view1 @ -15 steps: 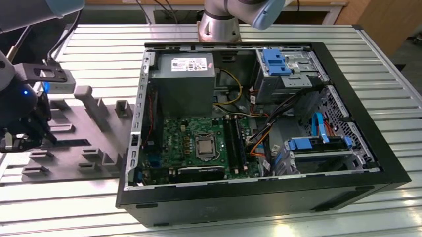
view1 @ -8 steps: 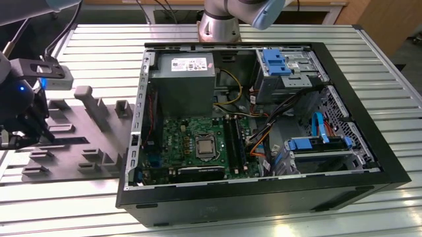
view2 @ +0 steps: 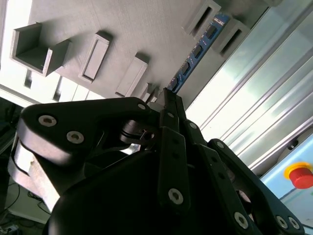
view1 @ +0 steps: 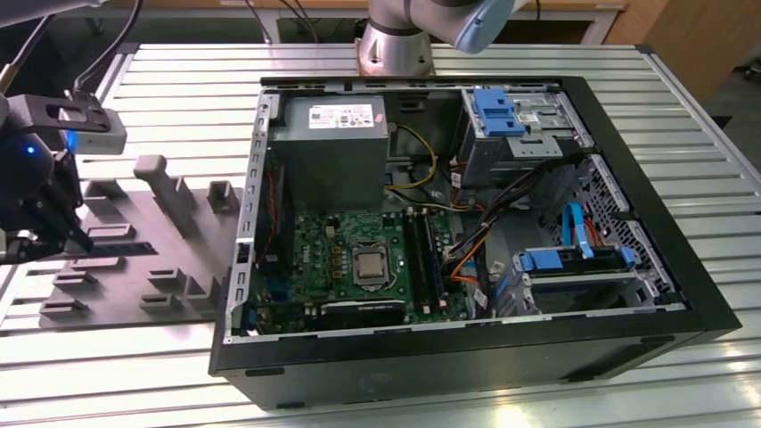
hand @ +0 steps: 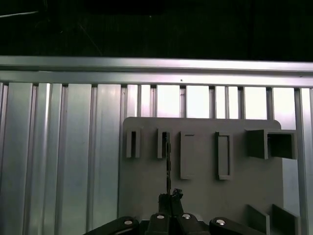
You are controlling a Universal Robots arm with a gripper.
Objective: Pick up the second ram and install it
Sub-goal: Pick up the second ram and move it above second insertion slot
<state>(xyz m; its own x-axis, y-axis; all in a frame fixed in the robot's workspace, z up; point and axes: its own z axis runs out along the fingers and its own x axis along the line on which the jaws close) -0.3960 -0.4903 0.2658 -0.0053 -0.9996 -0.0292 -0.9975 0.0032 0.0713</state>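
One second ram point(view2: 196, 53), a thin stick seen edge-on in the first wrist view point(hand: 167, 161), is held in the gripper above one grey fixture plate point(hand: 205, 205). The hand point(view2: 167, 95) has its fingers drawn together on the stick's near end, with the rest of the stick running straight ahead of the fingertips. The plate lies under the hand on the slatted metal worktop point(hand: 58, 147). One open computer case point(view1: 476, 366) stands well apart from the hand point(view1: 45, 223).
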